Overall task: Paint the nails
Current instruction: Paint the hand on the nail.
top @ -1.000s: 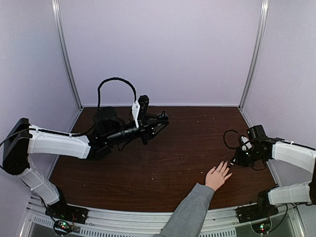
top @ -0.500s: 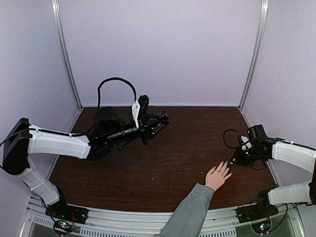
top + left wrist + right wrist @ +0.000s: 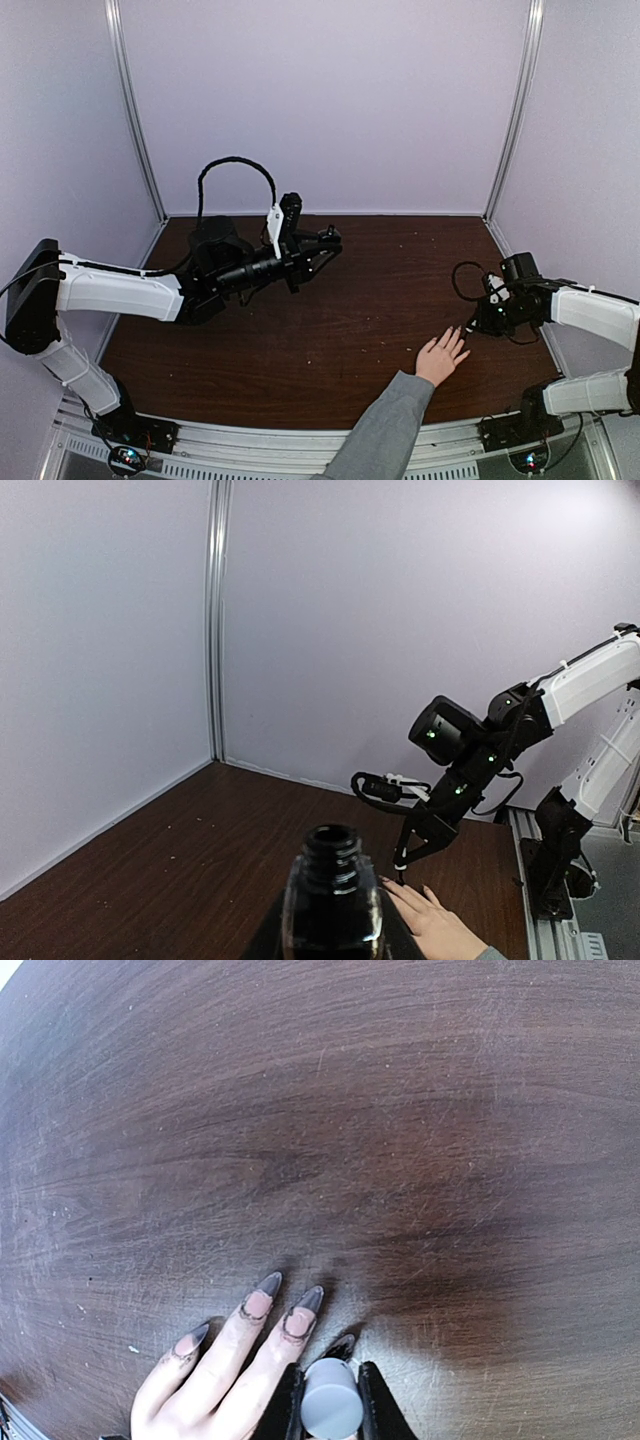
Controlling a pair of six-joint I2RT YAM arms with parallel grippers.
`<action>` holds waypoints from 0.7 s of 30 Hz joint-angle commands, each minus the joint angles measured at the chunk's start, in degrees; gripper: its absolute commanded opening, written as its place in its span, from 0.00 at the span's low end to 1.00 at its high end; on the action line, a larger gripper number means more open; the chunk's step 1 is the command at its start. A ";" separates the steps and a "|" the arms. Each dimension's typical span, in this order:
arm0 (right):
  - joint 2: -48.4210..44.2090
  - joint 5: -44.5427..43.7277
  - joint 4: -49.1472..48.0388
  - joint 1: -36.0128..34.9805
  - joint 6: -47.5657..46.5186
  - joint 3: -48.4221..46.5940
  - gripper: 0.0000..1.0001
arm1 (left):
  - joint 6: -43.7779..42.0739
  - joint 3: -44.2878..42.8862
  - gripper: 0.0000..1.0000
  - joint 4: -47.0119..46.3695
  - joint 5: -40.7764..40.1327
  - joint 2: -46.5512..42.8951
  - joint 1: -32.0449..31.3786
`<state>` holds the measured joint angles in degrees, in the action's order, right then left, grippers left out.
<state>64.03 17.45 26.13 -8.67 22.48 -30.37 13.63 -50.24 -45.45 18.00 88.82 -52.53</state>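
The grey cap [image 3: 331, 1407] clamped in the right claw [image 3: 331, 1418] hides whatever is beneath it. The nails [image 3: 258, 1303] rest on the surface [image 3: 420, 1110] just beside that claw, one peeking out right ahead of the cap. The left claw [image 3: 322, 244], mostly cut off in its own view, clamps the dark bottle [image 3: 332, 905].

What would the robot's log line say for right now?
left hand: shut on bottle | right hand: shut on brush cap, at nails | person's hand: flat on table

Right jaws beside spread hand [image 3: 441, 358]
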 commanded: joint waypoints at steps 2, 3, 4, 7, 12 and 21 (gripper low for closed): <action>0.02 -2.25 -1.00 -0.21 0.11 0.18 0.00 | 0.57 0.17 0.00 -4.01 -0.08 -0.30 0.50; -0.03 -2.32 -0.93 -0.17 0.11 0.14 0.00 | 0.56 0.22 0.00 -3.96 -0.09 -0.25 0.51; -0.04 -2.43 -0.99 -0.21 0.06 0.16 0.00 | 0.54 0.18 0.00 -4.01 -0.11 -0.25 0.50; 0.11 -2.60 -1.08 -0.19 0.11 0.14 0.00 | 0.54 0.13 0.00 -4.00 -0.07 -0.22 0.55; 0.21 -2.73 -1.17 -0.19 0.10 0.14 0.00 | 0.60 0.05 0.00 -3.99 -0.09 -0.04 0.55; 0.46 -3.09 -1.26 -0.23 0.04 0.07 0.00 | 0.60 0.05 0.00 -3.79 -0.05 -0.11 0.59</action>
<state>64.14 16.38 25.87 -8.67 22.48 -30.37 13.63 -50.24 -45.45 18.00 88.82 -52.45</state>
